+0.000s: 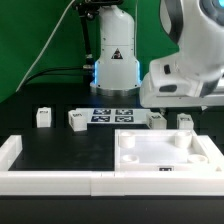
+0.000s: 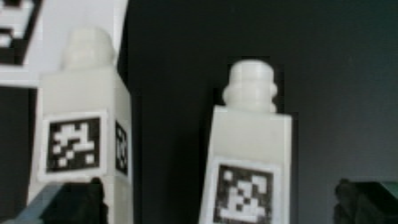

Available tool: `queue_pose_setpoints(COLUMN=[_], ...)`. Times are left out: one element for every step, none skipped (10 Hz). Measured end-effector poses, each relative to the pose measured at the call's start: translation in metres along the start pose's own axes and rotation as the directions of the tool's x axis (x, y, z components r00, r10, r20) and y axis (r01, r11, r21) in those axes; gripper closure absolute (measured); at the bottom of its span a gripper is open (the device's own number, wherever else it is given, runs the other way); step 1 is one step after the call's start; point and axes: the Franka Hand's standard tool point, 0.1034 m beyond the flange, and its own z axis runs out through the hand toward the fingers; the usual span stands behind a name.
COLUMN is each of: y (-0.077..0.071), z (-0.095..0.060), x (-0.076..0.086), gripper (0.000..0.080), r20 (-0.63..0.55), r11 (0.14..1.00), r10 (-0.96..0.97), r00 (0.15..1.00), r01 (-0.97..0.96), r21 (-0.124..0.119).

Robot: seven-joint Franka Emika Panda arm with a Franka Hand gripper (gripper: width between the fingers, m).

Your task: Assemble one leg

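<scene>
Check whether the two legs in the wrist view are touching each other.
Apart. The wrist view shows a dark strip of table running between the leg beside the marker board and the other leg.

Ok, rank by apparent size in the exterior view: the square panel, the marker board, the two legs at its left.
1. square panel
2. marker board
3. leftmost leg and neighbouring leg: look alike, so tied

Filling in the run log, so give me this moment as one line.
stage: before grasp | gripper: open, empty | under it: two legs, apart | panel: no leg fitted
</scene>
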Motion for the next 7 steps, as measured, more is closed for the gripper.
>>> queue_pose_setpoints(y=[-0.001, -0.002, -0.004, -0.006, -0.008, -0.011, -0.013], z=[0.001, 0.001, 0.004, 0.007, 0.008, 0.009, 0.012], x=[0.001, 0.004, 0.006, 0.005, 0.005, 0.005, 0.005], gripper=[0.0150, 0.0150, 0.0150, 0.0150, 0.0150, 0.0150, 0.0150], r20=[0.106, 0.158, 0.168, 0.168, 0.169, 0.167, 0.170], r11=[1.000, 1.000, 1.000, 1.000, 1.000, 1.000, 1.000], r10=[-0.001, 0.000, 0.006, 0.004, 0.002, -0.003, -0.007], r00=[0.994, 0.987, 0.986, 0.986, 0.986, 0.986, 0.985], r01=[0.002, 0.001, -0.004, -0.002, 0.001, 0.006, 0.010], r21=[-0.005, -0.007, -0.009, -0.013, -0.015, -0.016, -0.018])
